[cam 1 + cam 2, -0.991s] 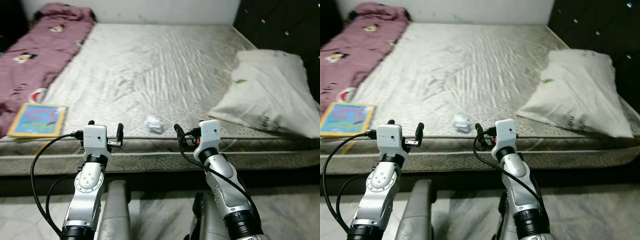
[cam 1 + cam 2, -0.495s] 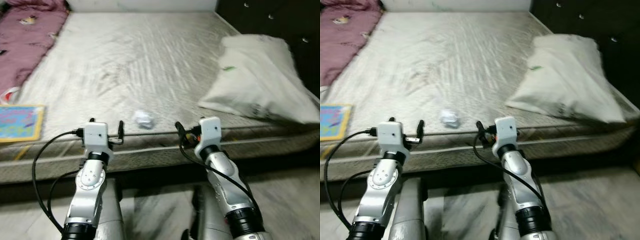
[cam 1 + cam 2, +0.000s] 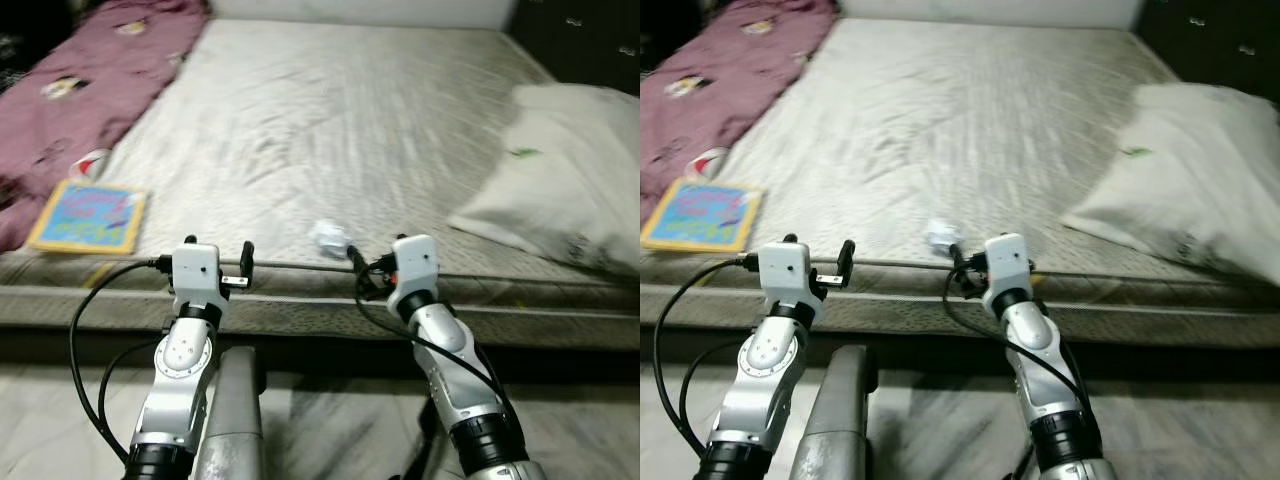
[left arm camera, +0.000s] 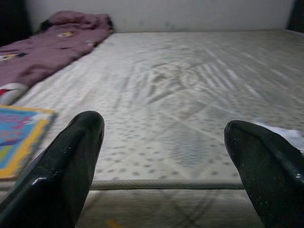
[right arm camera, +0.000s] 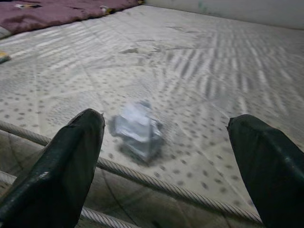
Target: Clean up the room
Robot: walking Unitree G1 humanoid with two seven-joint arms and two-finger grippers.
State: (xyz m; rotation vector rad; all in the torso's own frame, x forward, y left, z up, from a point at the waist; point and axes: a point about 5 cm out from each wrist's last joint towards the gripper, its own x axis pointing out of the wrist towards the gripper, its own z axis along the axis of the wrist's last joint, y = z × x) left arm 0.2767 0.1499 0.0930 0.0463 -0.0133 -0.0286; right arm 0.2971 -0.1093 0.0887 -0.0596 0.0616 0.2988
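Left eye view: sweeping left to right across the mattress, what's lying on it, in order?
Maroon patterned blanket → colourful yellow-edged picture book → crumpled white paper ball near the front edge → white pillow.

The two eye views looked forward and down from the robot's head, over both arms, at the near edge of the mattress. They shared almost the same scene, only a little shifted sideways. Each wrist view looked low and close along its own two black fingers, across the mattress surface toward the far wall. The crumpled paper lay near in the right wrist view and also appeared in both eye views.
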